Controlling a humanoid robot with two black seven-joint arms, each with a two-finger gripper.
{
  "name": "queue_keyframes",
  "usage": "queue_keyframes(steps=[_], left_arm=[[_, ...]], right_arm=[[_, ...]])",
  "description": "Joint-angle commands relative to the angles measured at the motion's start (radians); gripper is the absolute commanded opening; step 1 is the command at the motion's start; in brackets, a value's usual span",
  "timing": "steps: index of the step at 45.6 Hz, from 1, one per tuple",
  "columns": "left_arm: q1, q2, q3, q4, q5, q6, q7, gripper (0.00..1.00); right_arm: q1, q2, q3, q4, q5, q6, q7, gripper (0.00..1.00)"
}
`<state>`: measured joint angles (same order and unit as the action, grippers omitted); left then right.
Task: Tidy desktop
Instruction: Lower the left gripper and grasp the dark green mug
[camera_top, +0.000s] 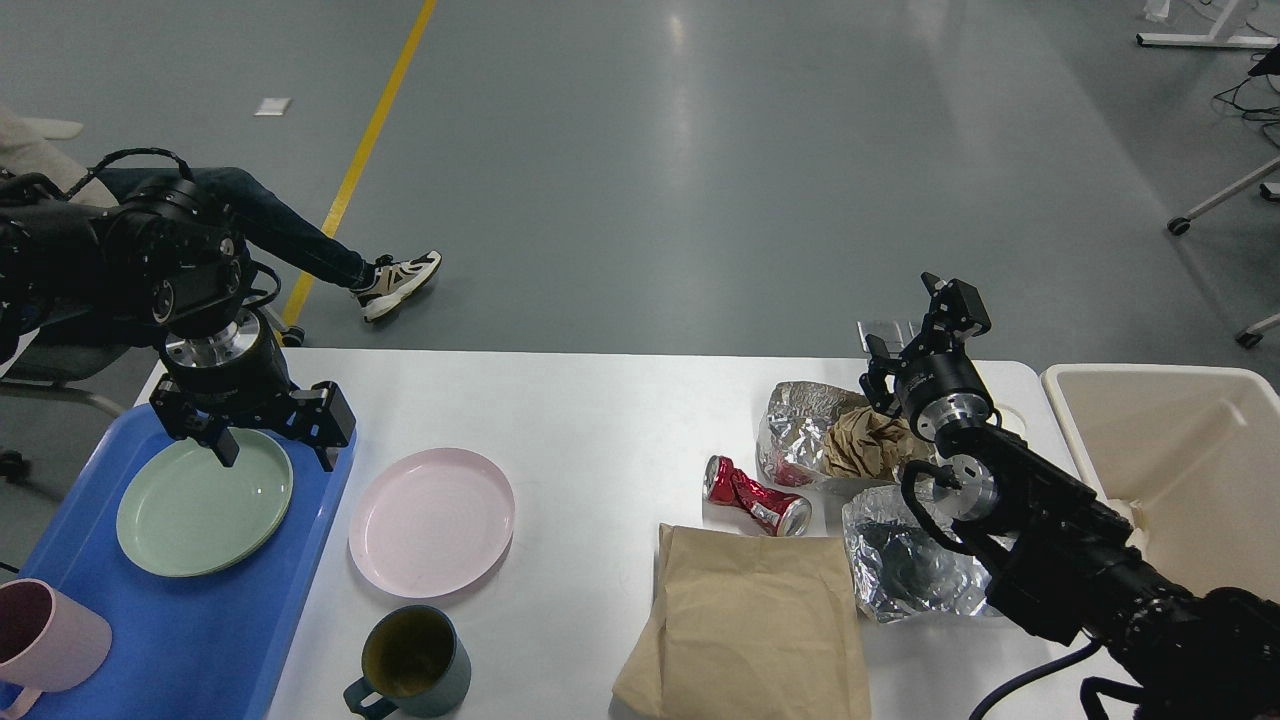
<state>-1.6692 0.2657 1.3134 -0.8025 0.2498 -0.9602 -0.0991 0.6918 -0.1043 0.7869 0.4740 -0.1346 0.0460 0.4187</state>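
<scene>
Your desktop (600, 420), filling the lower frame, is barely tidied: the green plate (204, 515) sits in the blue tray (190, 640) at 8 o'clock under the wide-jawed left gripper (275, 452), while the pink plate (432, 521), mug (412, 662), crushed can (755, 495), foil (905, 555) and paper bag (750, 625) remain, and the right gripper's (915, 345) jaws are wide open.

No readable text, labels or numbers anywhere.

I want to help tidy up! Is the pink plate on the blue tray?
No, the pink plate lies on the white desktop beside the blue tray; the green plate and the pink mug are on the tray.
</scene>
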Motion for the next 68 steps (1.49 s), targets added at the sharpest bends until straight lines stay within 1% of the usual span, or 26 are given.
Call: queue_keyframes(steps=[1,6,14,23,43,48,52,56,58,60,61,65,68], left_arm=[[-0.030,-0.019,0.001,-0.102,0.003,0.000,-0.001,0.96],[-0.037,-0.046,0.001,-0.141,0.003,0.000,-0.001,0.96],[-0.004,-0.138,0.001,-0.144,0.003,0.000,-0.001,0.96],[0.048,-0.197,0.000,-0.146,0.002,0.000,-0.001,0.96],[0.111,-0.198,-0.016,-0.132,0.002,0.000,0.002,0.96],[0.121,-0.198,-0.016,-0.130,0.000,0.000,0.006,0.95],[0.134,-0.198,-0.017,-0.126,0.000,0.000,0.009,0.91],[0.147,-0.200,-0.017,-0.126,0.000,0.000,0.012,0.85],[0.152,-0.200,-0.017,-0.126,0.000,0.000,0.012,0.75],[0.158,-0.206,-0.017,-0.126,-0.001,0.000,0.012,0.63],[0.161,-0.210,-0.017,-0.126,-0.001,0.000,0.012,0.58],[0.164,-0.217,-0.016,-0.119,-0.001,0.000,0.012,0.49],[0.169,-0.217,-0.016,-0.115,-0.001,0.000,0.013,0.43]], right_arm=[[0.000,0.000,0.000,0.000,0.000,0.000,0.000,1.00],[0.000,0.000,0.000,0.000,0.000,0.000,0.000,1.00],[0.000,0.000,0.000,0.000,0.000,0.000,0.000,1.00],[0.000,0.000,0.000,0.000,0.000,0.000,0.000,1.00],[0.000,0.000,0.000,0.000,0.000,0.000,0.000,1.00],[0.000,0.000,0.000,0.000,0.000,0.000,0.000,1.00],[0.000,0.000,0.000,0.000,0.000,0.000,0.000,1.00],[0.000,0.000,0.000,0.000,0.000,0.000,0.000,1.00],[0.000,0.000,0.000,0.000,0.000,0.000,0.000,1.00],[0.000,0.000,0.000,0.000,0.000,0.000,0.000,1.00],[0.000,0.000,0.000,0.000,0.000,0.000,0.000,1.00],[0.000,0.000,0.000,0.000,0.000,0.000,0.000,1.00],[0.000,0.000,0.000,0.000,0.000,0.000,0.000,1.00]])
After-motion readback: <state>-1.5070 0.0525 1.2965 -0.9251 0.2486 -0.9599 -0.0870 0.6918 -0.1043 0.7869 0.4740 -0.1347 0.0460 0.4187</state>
